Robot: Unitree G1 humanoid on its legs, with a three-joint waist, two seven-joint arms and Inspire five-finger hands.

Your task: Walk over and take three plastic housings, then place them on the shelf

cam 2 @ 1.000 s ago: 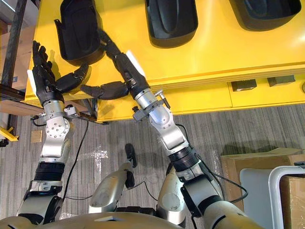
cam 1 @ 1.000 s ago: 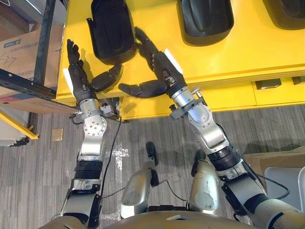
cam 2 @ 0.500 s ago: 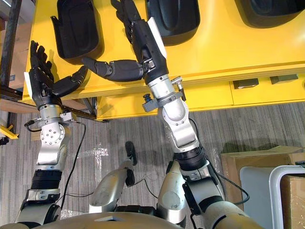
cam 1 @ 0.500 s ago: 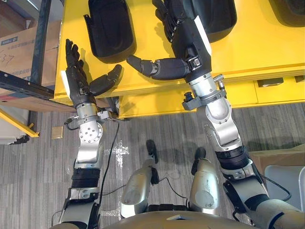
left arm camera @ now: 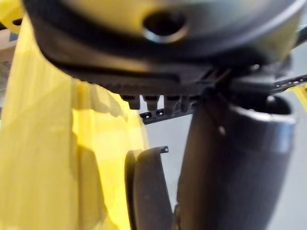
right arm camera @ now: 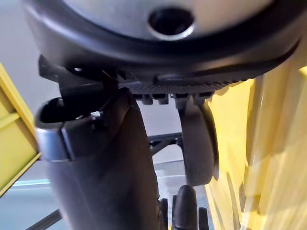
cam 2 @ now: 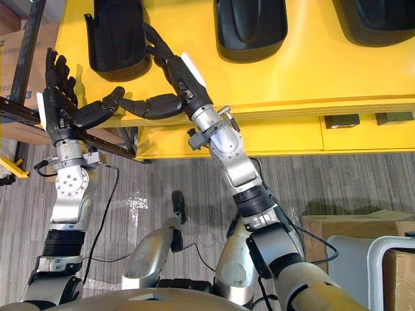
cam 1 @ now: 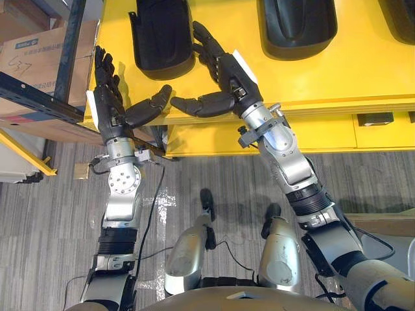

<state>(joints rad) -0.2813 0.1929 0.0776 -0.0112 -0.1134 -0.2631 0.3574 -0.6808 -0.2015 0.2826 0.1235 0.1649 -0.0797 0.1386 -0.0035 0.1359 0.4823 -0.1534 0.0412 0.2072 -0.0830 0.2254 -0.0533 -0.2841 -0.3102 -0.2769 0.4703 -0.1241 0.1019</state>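
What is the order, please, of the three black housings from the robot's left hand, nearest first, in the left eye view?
1. Left housing, just beside the left hand.
2. Middle housing, further right.
3. Right housing, far right corner.

Not much to read here. The cardboard box (cam 1: 35, 55) in the dark-framed shelf (cam 1: 40, 102), just past the left edge of the yellow worktop (cam 1: 363, 71), carries a short line of blue print (cam 1: 27, 43) near its top edge, too small to make out. Below that is a dark handwritten scrawl (cam 1: 21, 67), perhaps two digits; I cannot tell which.
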